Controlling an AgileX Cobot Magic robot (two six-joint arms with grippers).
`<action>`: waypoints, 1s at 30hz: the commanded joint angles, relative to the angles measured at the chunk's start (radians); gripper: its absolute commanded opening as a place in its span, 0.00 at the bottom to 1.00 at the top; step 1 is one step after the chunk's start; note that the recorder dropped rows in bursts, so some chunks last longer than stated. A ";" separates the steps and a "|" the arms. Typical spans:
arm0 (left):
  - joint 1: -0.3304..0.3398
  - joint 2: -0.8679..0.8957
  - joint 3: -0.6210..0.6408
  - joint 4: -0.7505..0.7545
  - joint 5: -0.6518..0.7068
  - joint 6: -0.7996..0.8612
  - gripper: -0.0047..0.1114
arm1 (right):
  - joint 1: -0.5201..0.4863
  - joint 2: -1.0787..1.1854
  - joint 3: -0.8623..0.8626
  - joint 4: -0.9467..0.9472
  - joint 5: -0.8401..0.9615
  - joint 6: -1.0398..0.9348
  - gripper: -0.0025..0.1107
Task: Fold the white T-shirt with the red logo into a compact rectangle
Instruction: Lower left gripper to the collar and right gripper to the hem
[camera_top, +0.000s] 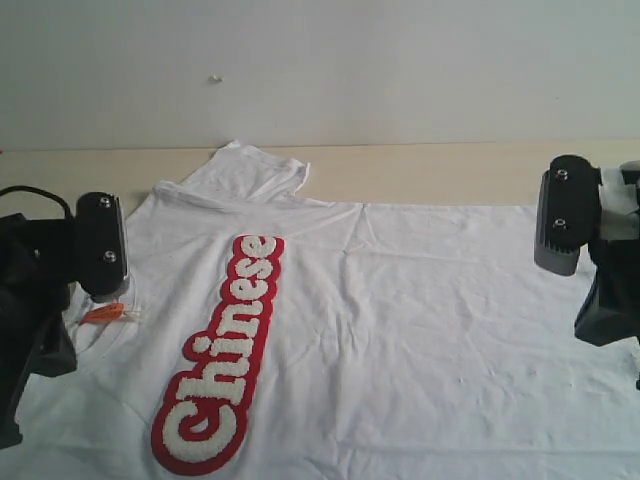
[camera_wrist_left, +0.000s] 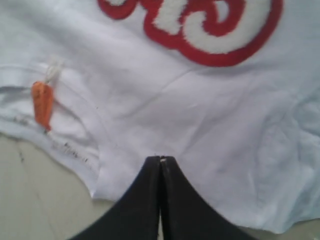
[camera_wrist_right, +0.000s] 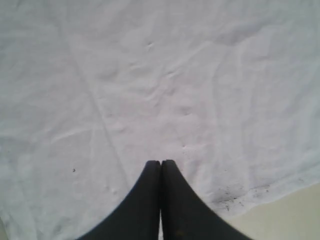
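The white T-shirt (camera_top: 400, 320) lies spread flat on the table, collar toward the left, with one sleeve (camera_top: 250, 172) at the far side. Its red logo (camera_top: 222, 355) runs across the chest. A small orange neck tag (camera_top: 103, 312) shows at the collar. My left gripper (camera_wrist_left: 160, 159) hovers over the shirt near the collar and tag (camera_wrist_left: 43, 104), shut and holding nothing. Over plain white cloth (camera_wrist_right: 160, 90) near the shirt's hem edge, my right gripper (camera_wrist_right: 161, 162) is also shut and empty. In the exterior view only the arms' bodies show, left (camera_top: 60, 270) and right (camera_top: 590, 240).
Beige tabletop (camera_top: 450, 170) shows beyond the shirt, backed by a pale wall (camera_top: 400, 70). Bare table also shows by the collar (camera_wrist_left: 35, 200) and past the hem (camera_wrist_right: 290, 215).
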 joint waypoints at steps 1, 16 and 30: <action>0.002 0.035 -0.006 -0.098 0.013 0.119 0.04 | 0.003 0.062 -0.007 0.001 0.002 -0.031 0.02; 0.002 0.059 -0.006 -0.166 -0.007 0.064 0.83 | 0.003 0.063 -0.007 0.007 -0.014 0.056 0.84; 0.002 0.059 -0.006 -0.222 -0.086 0.070 0.95 | 0.003 0.063 -0.007 -0.022 -0.083 0.031 0.93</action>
